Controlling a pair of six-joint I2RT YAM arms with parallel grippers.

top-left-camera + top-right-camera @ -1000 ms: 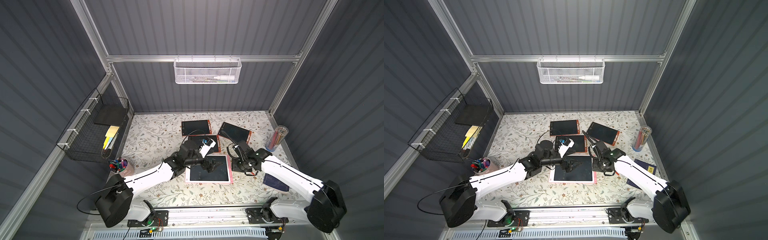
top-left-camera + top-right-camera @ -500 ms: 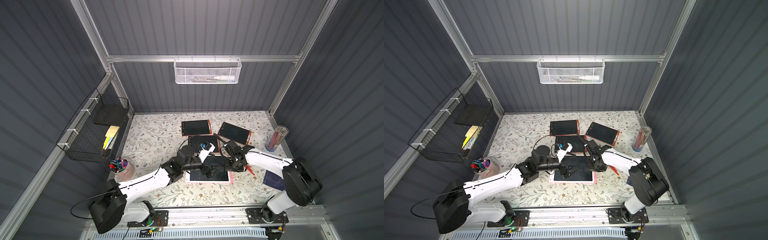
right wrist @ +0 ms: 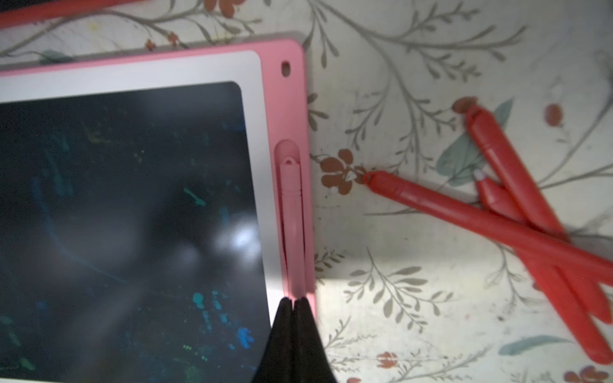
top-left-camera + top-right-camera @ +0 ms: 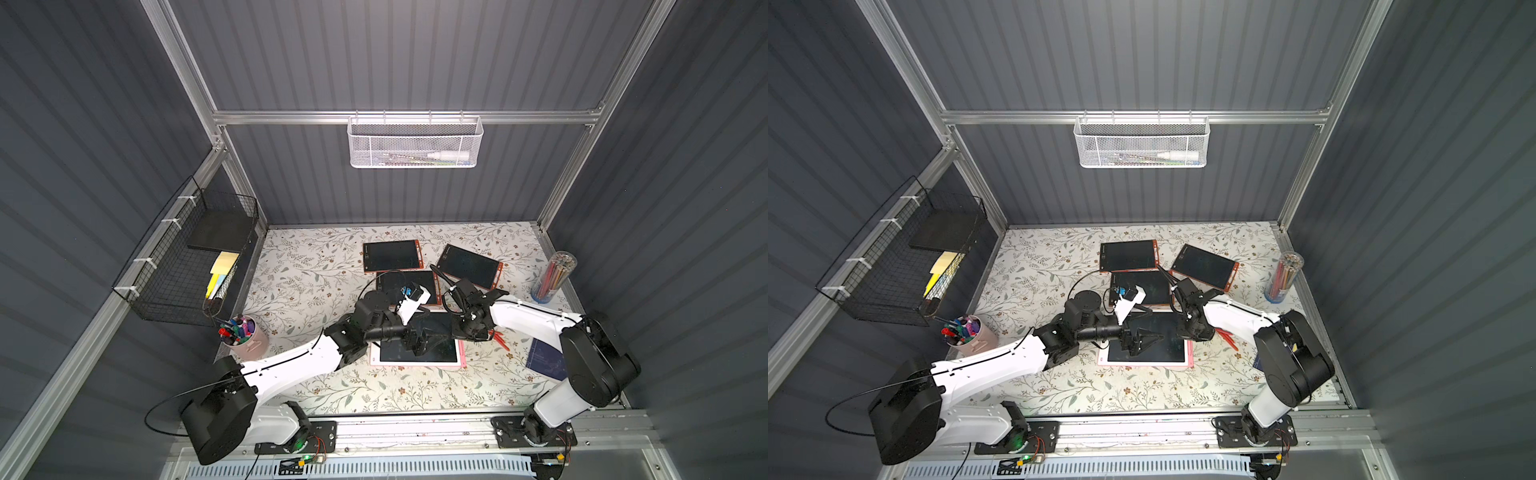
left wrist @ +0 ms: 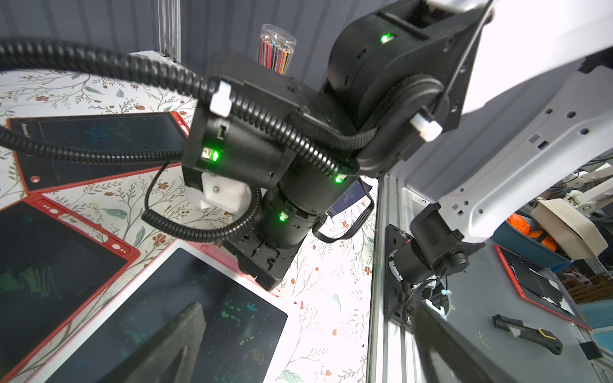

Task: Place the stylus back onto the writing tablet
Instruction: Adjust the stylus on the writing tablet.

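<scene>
Pink stylus [image 3: 292, 225]; pink-and-white writing tablet [image 3: 262, 159], dark screen smeared green and blue; red styluses [image 3: 464, 214]; white bench cover [image 3: 431, 331] printed with grey sprigs, rust flowers

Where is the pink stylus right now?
In the right wrist view the pink stylus lies in the side slot of the pink tablet, on its right-arm edge, with the shut right gripper at its end.
</scene>
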